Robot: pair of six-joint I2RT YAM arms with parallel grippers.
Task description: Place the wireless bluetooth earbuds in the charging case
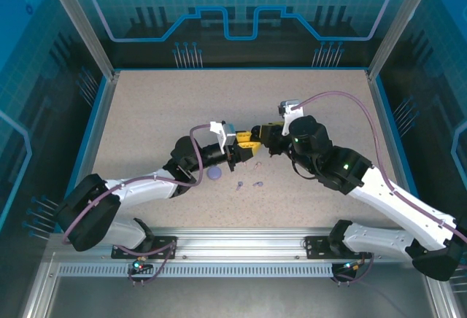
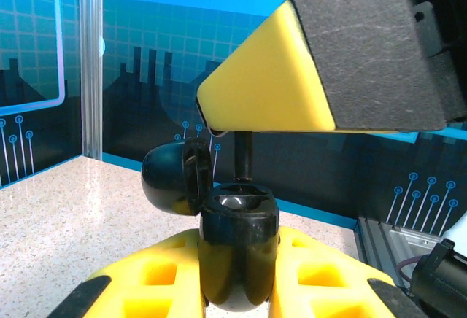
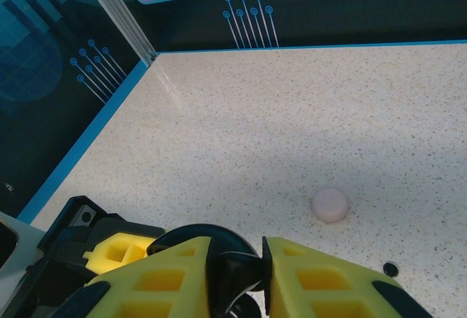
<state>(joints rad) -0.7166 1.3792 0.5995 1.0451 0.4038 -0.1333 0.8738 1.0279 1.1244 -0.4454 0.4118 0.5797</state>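
Note:
My left gripper (image 2: 238,278) is shut on a black charging case (image 2: 237,223), held upright with its round lid (image 2: 171,179) swung open to the left. Right above the case's open well hangs a black earbud (image 2: 244,154), stem down, almost touching the rim. My right gripper (image 3: 238,270) is shut on that earbud (image 3: 244,274). In the top view both grippers meet at the table's middle, left gripper (image 1: 235,148) and right gripper (image 1: 255,136) tip to tip. Two lilac-purple earbuds (image 1: 238,184) (image 1: 257,183) lie loose on the table just in front of them.
A shut lilac round case (image 1: 214,174) sits beside the left forearm. A shut pink round case (image 3: 330,205) rests on the speckled table (image 3: 306,114), with a small dark object (image 3: 391,268) near it. Blue walls and a metal post (image 2: 91,63) ring the table.

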